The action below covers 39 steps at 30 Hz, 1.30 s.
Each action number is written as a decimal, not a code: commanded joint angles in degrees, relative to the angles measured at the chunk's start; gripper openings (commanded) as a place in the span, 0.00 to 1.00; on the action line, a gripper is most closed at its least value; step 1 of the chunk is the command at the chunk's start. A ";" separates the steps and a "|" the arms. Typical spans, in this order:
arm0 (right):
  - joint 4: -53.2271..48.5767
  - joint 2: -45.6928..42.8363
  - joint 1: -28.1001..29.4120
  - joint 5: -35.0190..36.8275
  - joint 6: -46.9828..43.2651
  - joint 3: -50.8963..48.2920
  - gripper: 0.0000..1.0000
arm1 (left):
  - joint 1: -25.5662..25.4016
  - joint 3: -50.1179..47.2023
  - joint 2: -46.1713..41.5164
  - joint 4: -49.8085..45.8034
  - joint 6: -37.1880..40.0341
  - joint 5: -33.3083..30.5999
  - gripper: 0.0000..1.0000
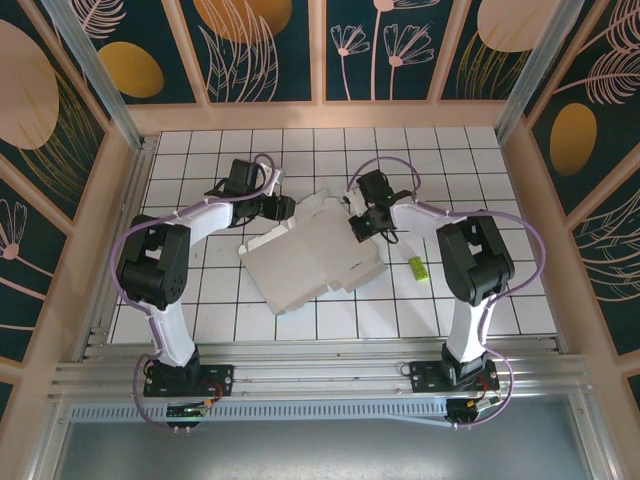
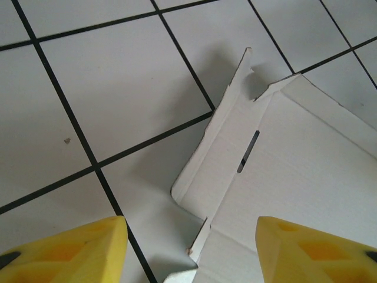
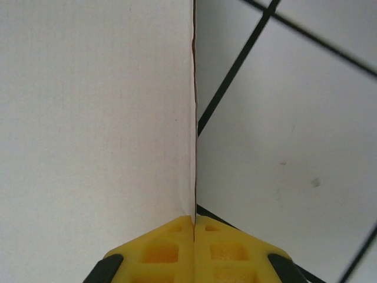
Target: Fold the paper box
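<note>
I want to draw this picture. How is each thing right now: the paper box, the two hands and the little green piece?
paper box: not folded up yet, white side up.
left hand: open, at the box's corner flap.
right hand: shut on the paper box's edge.
green piece: lying flat, apart from the box.

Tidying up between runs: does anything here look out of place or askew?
A small yellow-green rectangular piece lies stray on the white tiled table, right of the white card paper box, which itself sits skewed to the grid lines.
</note>
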 commanded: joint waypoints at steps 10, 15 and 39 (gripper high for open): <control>3.98 -12.97 8.00 27.13 -29.22 -1.64 0.00 | -0.02 -1.08 -3.43 6.88 11.02 12.64 0.55; 3.72 -13.83 8.38 25.64 -29.48 -1.16 0.00 | -0.02 3.61 2.27 4.02 11.77 22.30 0.55; 9.20 -13.56 12.13 32.79 -32.24 -2.54 0.00 | 0.04 5.89 8.94 5.58 7.03 22.31 0.25</control>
